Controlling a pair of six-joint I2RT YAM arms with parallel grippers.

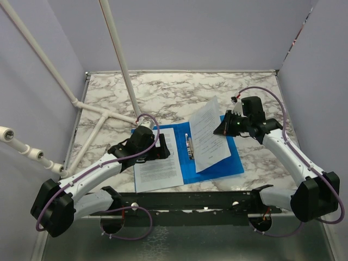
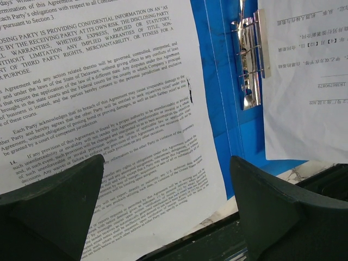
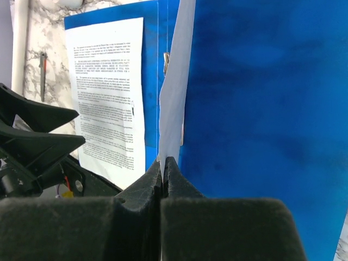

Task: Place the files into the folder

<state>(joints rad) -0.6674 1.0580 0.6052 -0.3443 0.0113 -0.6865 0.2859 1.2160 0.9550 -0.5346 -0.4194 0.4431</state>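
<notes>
Folder (image 1: 228,166) on marbled table (image 1: 179,92), walls (image 1: 190,32) perhaps lilac

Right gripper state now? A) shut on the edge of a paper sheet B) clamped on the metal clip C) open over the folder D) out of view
A: the right wrist view shows the right gripper shut on the white sheet edge, beside the blue folder.

We see a bright blue glossy plastic folder (image 1: 224,165) lying open on the marble desk (image 1: 179,92), one white printed paper sheet (image 1: 157,162) flat on its left half, a second printed sheet (image 1: 208,136) over its right half, outer edge lifted.
</notes>
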